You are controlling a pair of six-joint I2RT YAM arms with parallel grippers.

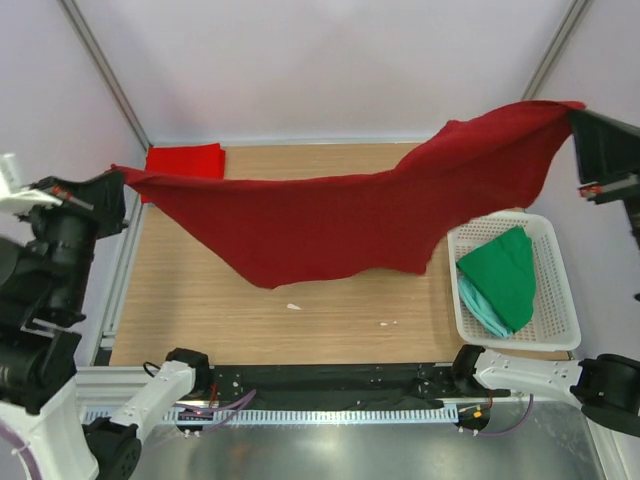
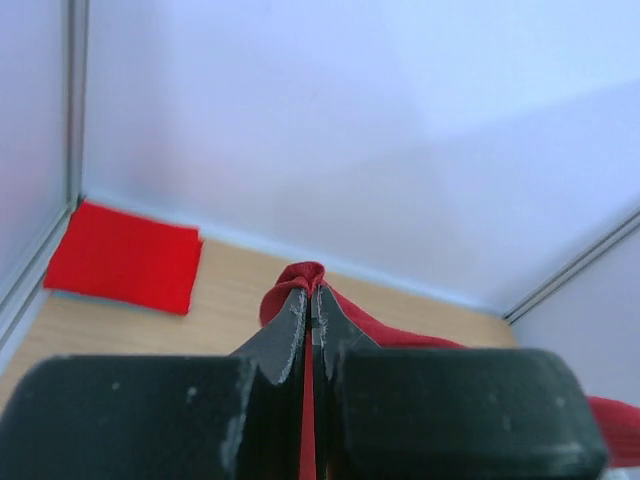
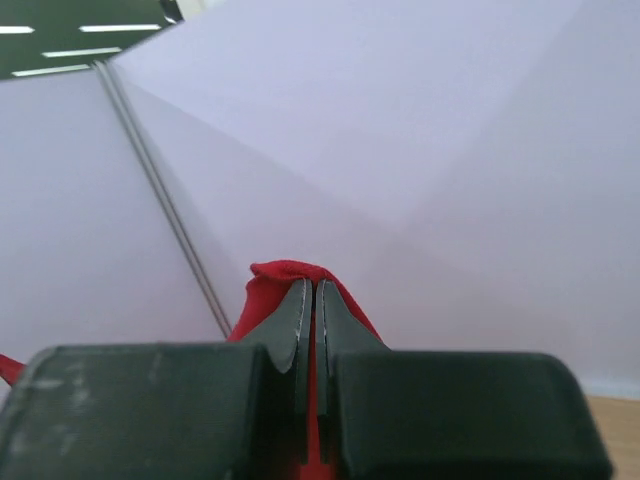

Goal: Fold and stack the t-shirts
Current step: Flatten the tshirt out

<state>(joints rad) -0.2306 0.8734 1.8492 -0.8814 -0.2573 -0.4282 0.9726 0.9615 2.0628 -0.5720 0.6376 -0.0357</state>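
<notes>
A dark maroon t-shirt (image 1: 350,215) hangs stretched in the air across the table between both arms. My left gripper (image 1: 118,180) is shut on its left end, and cloth bunches over the fingertips (image 2: 308,292) in the left wrist view. High at the far right, my right gripper (image 1: 574,112) is shut on the other end, with red cloth (image 3: 285,275) folded over its tips (image 3: 313,287). A brighter red t-shirt (image 1: 185,159) lies folded flat at the table's back left corner (image 2: 125,255). Green (image 1: 505,270) and teal (image 1: 480,305) t-shirts lie crumpled in the basket.
A white slotted basket (image 1: 560,290) stands at the table's right edge. Pale walls with metal corner posts (image 1: 105,70) enclose the wooden table (image 1: 330,320). Two small white scraps (image 1: 293,306) lie on the wood near the front.
</notes>
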